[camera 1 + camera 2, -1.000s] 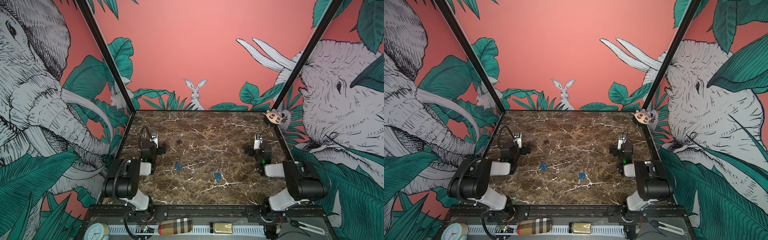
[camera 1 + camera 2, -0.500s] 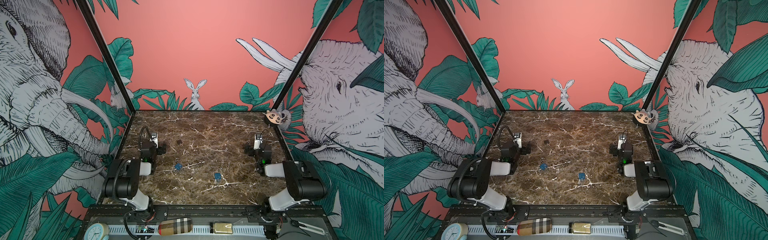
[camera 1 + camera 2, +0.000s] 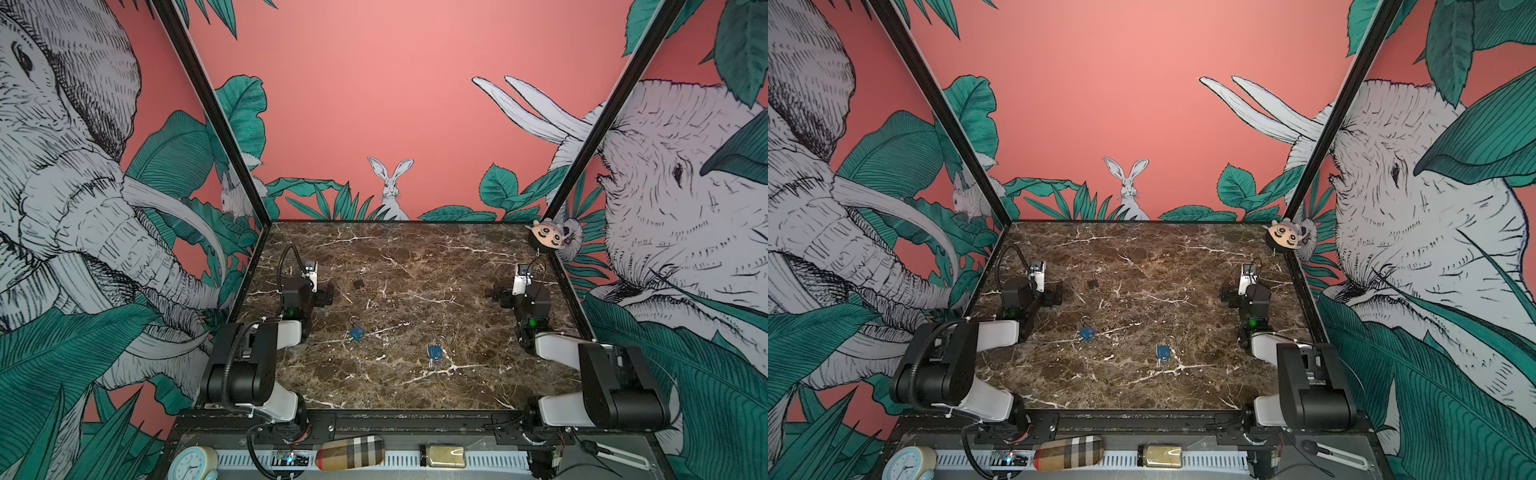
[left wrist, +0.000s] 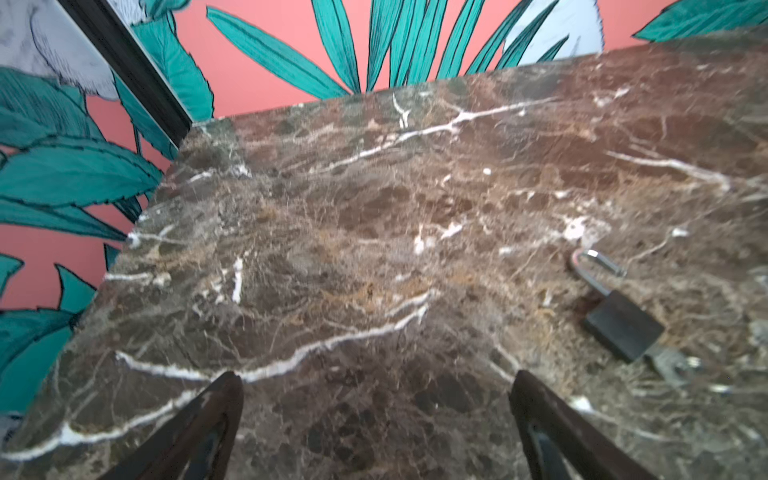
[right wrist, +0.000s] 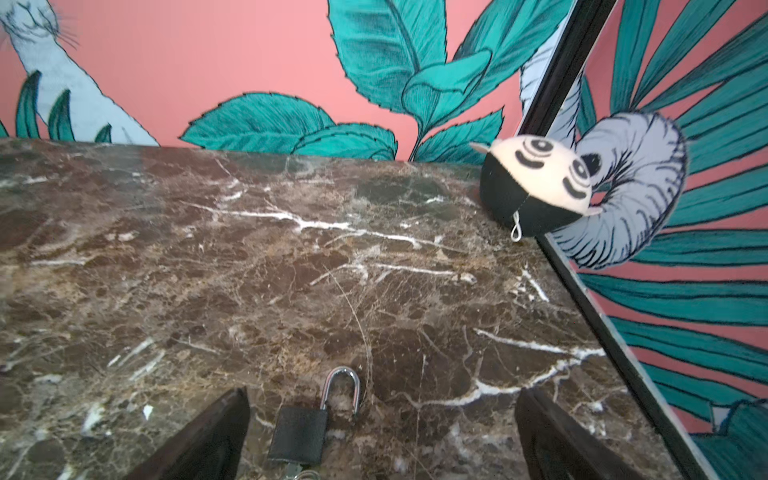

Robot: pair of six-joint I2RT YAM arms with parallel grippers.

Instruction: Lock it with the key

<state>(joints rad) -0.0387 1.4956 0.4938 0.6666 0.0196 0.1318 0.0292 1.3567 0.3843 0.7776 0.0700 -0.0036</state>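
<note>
Both grippers are open and hold nothing. In the left wrist view my left gripper point(image 4: 376, 376) hovers over bare marble; a black padlock point(image 4: 623, 328) with its shackle swung open and a key point(image 4: 671, 365) in its base lies off to one side. In both top views this padlock point(image 3: 358, 284) sits right of the left gripper point(image 3: 322, 291). In the right wrist view another black padlock point(image 5: 298, 432), shackle open and a key in its base, lies on the table between my right gripper's point(image 5: 383, 390) fingers, nearer one finger. Two blue padlocks point(image 3: 356, 332) point(image 3: 434, 353) lie mid-table.
A round plush toy point(image 3: 548, 237) sits in the back right corner against the black frame post. Patterned walls close in the marble table point(image 3: 415, 257) on three sides. A clock, a checked case and a small jar lie on the front ledge.
</note>
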